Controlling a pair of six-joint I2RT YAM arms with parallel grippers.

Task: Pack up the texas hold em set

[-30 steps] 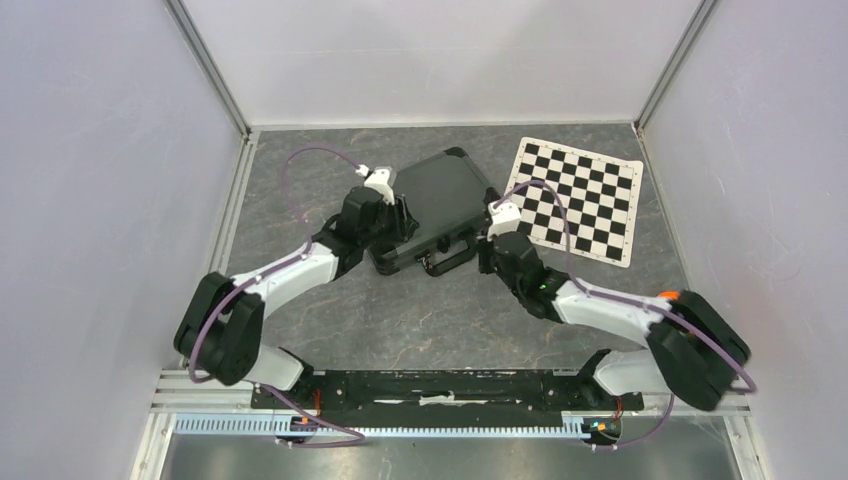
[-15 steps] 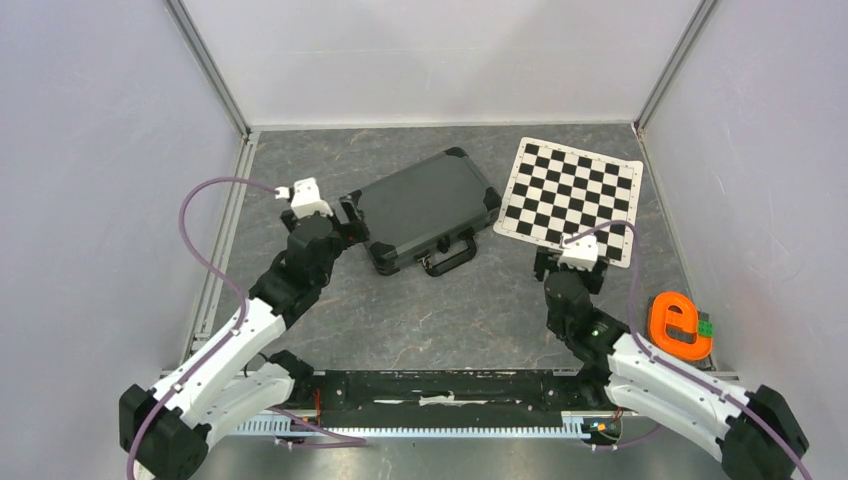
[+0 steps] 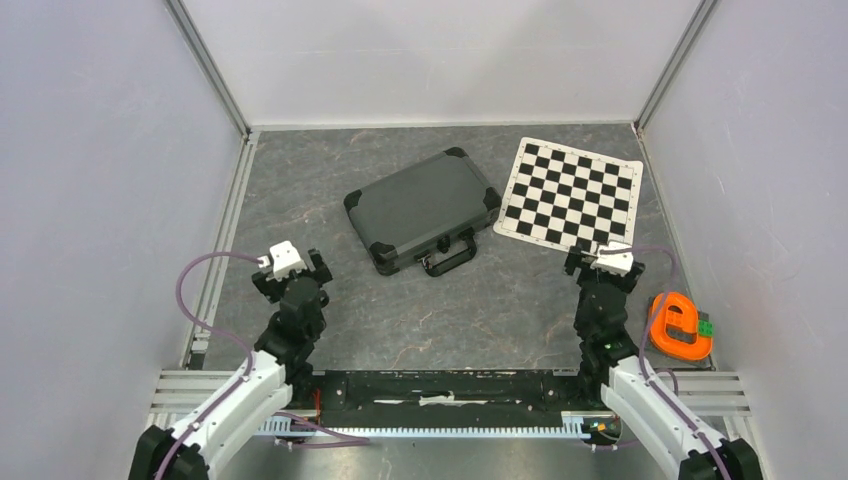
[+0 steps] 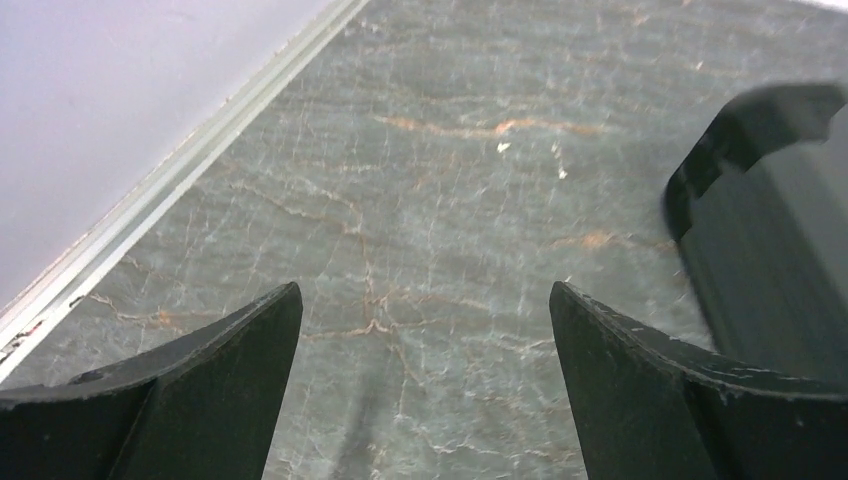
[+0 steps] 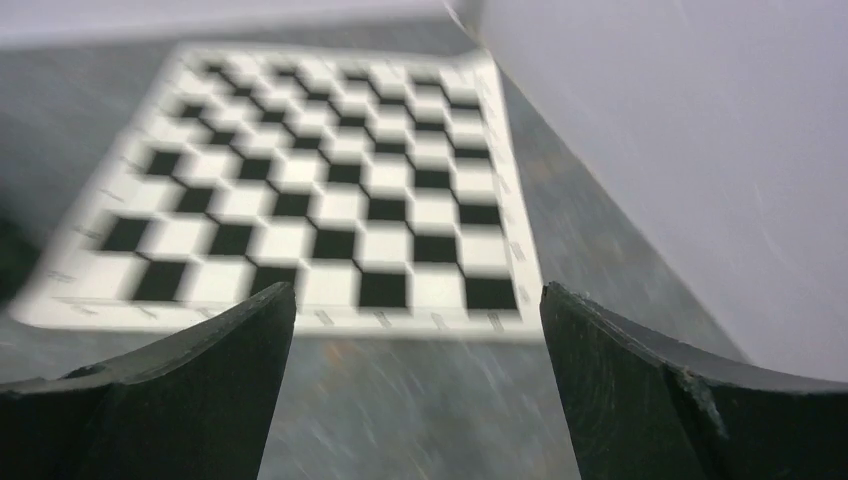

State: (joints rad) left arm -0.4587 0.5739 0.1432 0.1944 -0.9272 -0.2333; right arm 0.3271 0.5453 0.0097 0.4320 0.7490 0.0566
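Note:
The black-grey briefcase (image 3: 420, 207) of the texas hold em set lies closed and flat in the middle of the table, handle (image 3: 452, 257) toward me. Its corner (image 4: 760, 190) shows at the right of the left wrist view. My left gripper (image 3: 292, 270) is drawn back near the left arm's base, well left and in front of the case, jaws open and empty (image 4: 425, 300). My right gripper (image 3: 603, 264) hovers near the chess mat's front edge, right of the case, open and empty (image 5: 418, 295). Chips, cards, button and dice are out of view.
A black-and-white checkered chess mat (image 3: 572, 197) lies at the back right, also filling the right wrist view as the mat (image 5: 300, 190). An orange plastic object (image 3: 680, 325) sits at the front right by the wall. Grey walls enclose the table on three sides.
Both grippers have let go of the briefcase, opened wide and pulled away to either side. The orange object, hidden before by the right arm, now shows. The case has stayed put.

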